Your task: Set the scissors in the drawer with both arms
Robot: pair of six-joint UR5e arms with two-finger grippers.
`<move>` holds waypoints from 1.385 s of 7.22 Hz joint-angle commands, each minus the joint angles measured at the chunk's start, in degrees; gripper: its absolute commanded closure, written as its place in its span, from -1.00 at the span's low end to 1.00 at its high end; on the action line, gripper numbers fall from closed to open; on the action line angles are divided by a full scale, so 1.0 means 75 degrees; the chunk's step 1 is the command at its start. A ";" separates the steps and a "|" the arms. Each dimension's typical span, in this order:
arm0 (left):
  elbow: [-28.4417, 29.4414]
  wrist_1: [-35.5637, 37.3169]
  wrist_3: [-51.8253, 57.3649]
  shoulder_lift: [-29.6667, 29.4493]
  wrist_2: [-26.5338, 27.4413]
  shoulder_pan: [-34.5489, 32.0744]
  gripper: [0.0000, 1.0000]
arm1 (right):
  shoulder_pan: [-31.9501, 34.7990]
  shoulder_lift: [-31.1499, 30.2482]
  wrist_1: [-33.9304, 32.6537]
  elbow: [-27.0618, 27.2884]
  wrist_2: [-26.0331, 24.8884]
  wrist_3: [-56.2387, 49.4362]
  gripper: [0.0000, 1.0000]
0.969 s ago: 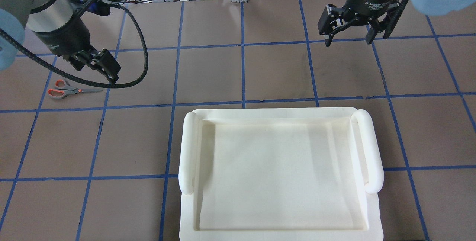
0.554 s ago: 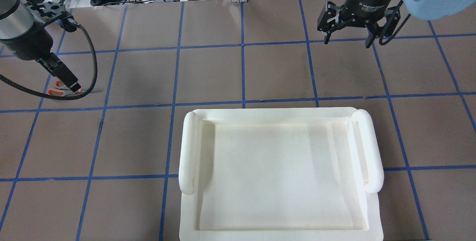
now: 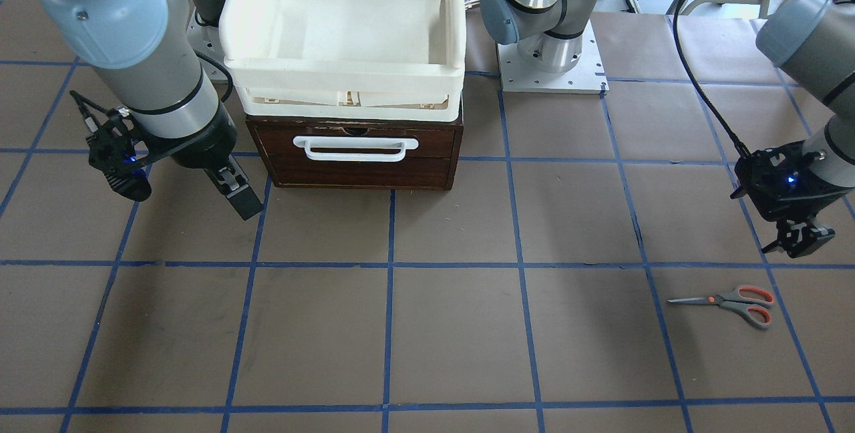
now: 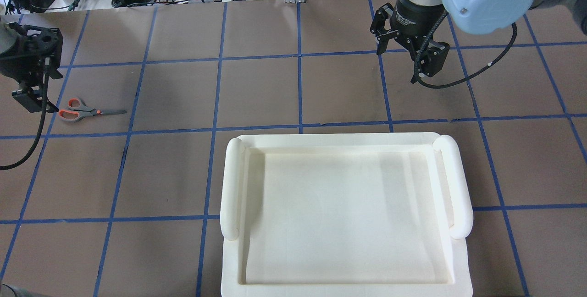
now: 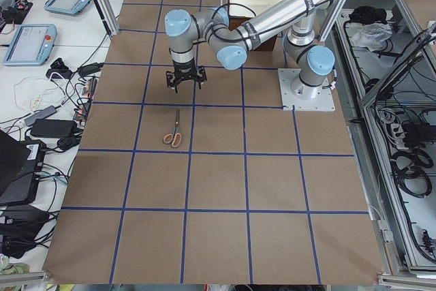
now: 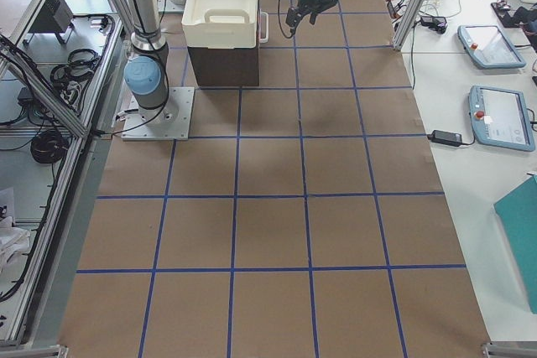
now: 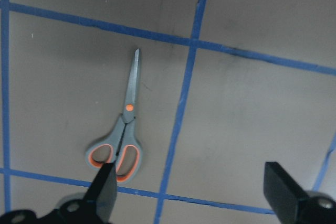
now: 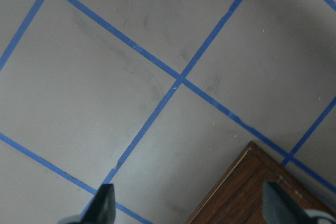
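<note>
The scissors (image 4: pixel 87 112) lie flat on the brown table at the far left, blades pointing toward the middle; they also show in the front view (image 3: pixel 731 302) and the left wrist view (image 7: pixel 124 129). My left gripper (image 4: pixel 28 99) is open and empty and hovers above the table just beside the handles (image 7: pixel 191 198). The dark wooden drawer (image 3: pixel 354 166) is shut, its white bar handle (image 3: pixel 355 148) facing out. My right gripper (image 3: pixel 184 196) is open and empty, in the air beside the drawer's front corner (image 8: pixel 252 187).
A cream-white plastic tray bin (image 3: pixel 344 75) sits on top of the drawer cabinet and fills the lower middle of the overhead view (image 4: pixel 330 139). Blue tape lines grid the table. The left arm's black cable (image 4: pixel 32 141) hangs near the scissors.
My left gripper has swung left across the scissors to the view's left edge, uncovering them. My right gripper has moved left and turned. The scissors have not moved.
</note>
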 commanded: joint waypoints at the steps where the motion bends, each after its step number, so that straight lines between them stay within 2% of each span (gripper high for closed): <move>1: 0.0030 0.0841 0.1938 -0.0851 -0.0111 0.0296 -1.00 | 0.0722 0.0560 -0.0050 -0.0004 -0.0002 0.2209 -1.00; 2: 0.0030 0.0911 0.2454 -0.1156 -0.0251 0.0460 -1.00 | 0.0969 0.0759 -0.0015 -0.0004 0.0033 0.3087 -1.00; 3: 0.0042 0.1387 0.2482 -0.1379 -0.0264 0.0473 -1.00 | 0.1203 0.0924 0.0008 -0.0004 0.0115 0.3803 -1.00; 5: 0.0054 0.1963 0.2705 -0.1790 -0.0241 0.0508 -1.00 | 0.1299 0.1147 0.0032 -0.0016 0.0907 0.4767 -1.00; 10: 0.0030 0.2201 0.3243 -0.2366 -0.0415 0.0578 -0.97 | 0.1545 0.1453 0.0277 -0.0016 0.0948 0.5415 -1.00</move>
